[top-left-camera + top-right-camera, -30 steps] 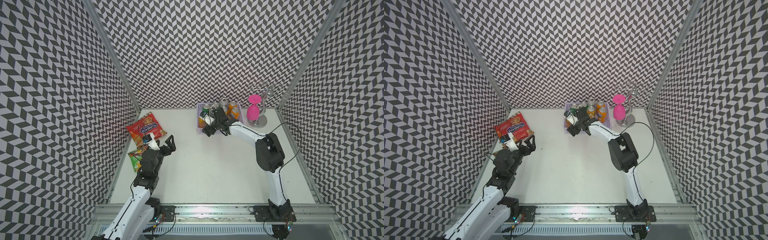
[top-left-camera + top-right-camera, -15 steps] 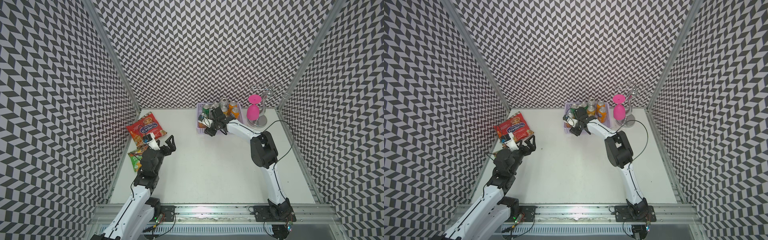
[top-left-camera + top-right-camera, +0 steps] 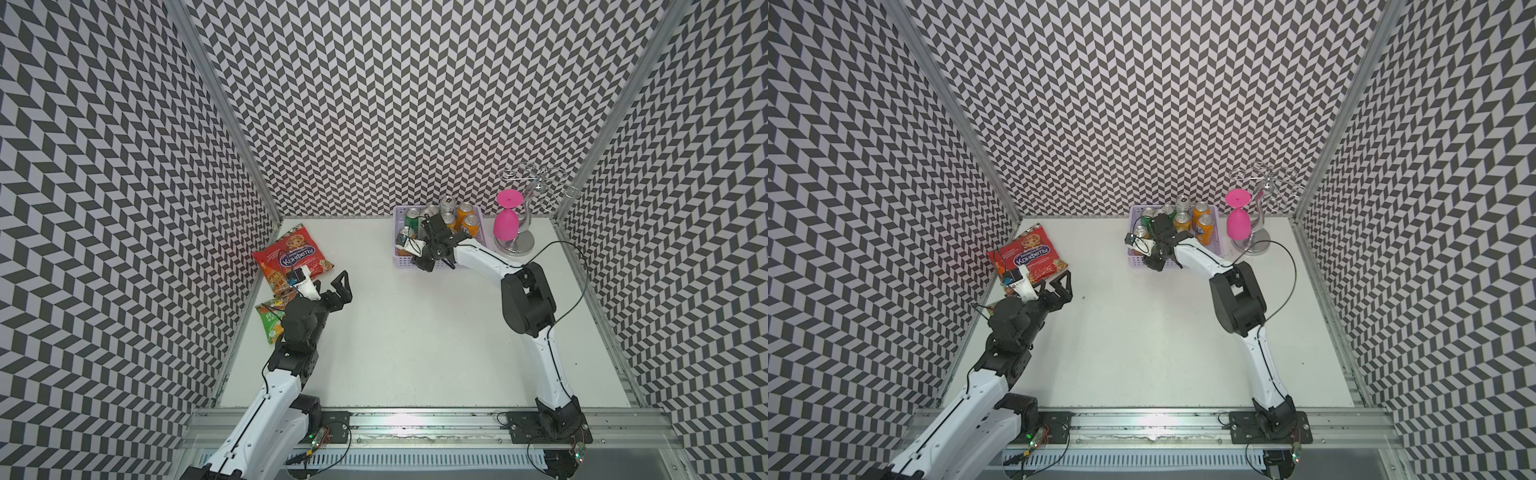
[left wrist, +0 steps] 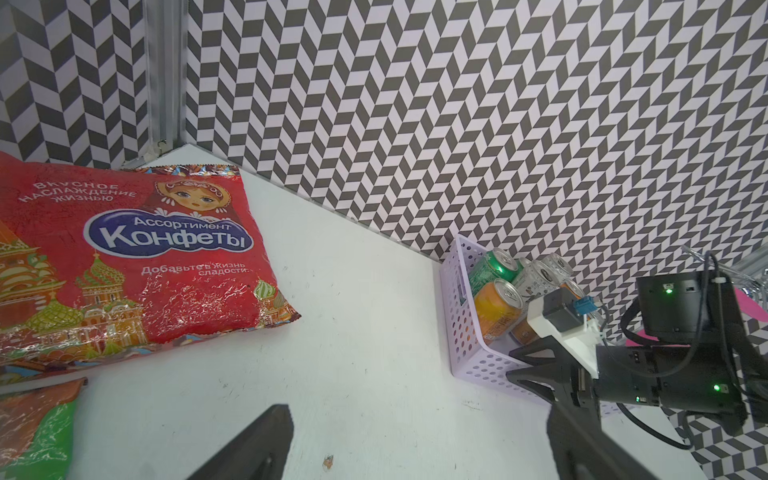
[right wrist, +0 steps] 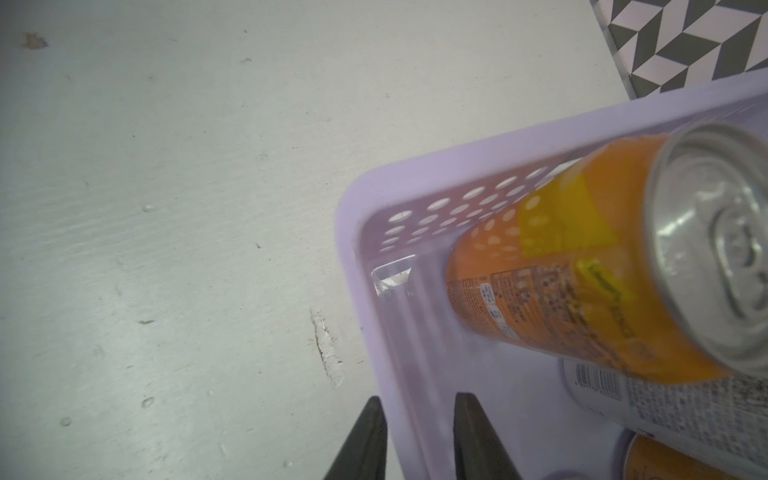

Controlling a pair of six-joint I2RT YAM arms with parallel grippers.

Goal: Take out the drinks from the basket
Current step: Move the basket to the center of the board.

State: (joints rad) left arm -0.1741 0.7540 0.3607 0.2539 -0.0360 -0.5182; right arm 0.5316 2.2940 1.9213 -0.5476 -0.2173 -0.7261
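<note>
The lavender basket (image 3: 397, 232) (image 3: 1133, 257) stands at the back of the table against the wall. It holds several cans: orange ones (image 3: 469, 224), a green one (image 3: 411, 216) and a silver one (image 3: 448, 203). My right gripper (image 3: 426, 262) (image 3: 1156, 264) is at the basket's near wall. In the right wrist view this gripper (image 5: 417, 405) is closing around the basket's wall (image 5: 415, 174), one finger outside and one inside, beside an orange can (image 5: 582, 270) and a silver-white can (image 5: 665, 407). My left gripper (image 3: 330, 286) (image 4: 415, 415) hangs open and empty over the table at the left.
A red snack bag (image 3: 291, 257) and a green one (image 3: 272, 324) lie along the left wall by the left arm. A pink goblet (image 3: 507, 220) hangs upside down on a metal stand (image 3: 519, 245) right of the basket. Patterned walls close three sides.
My right gripper's jaws have narrowed from wide open onto the basket's near wall, and the arm has shifted slightly at the basket. The left arm has not moved.
</note>
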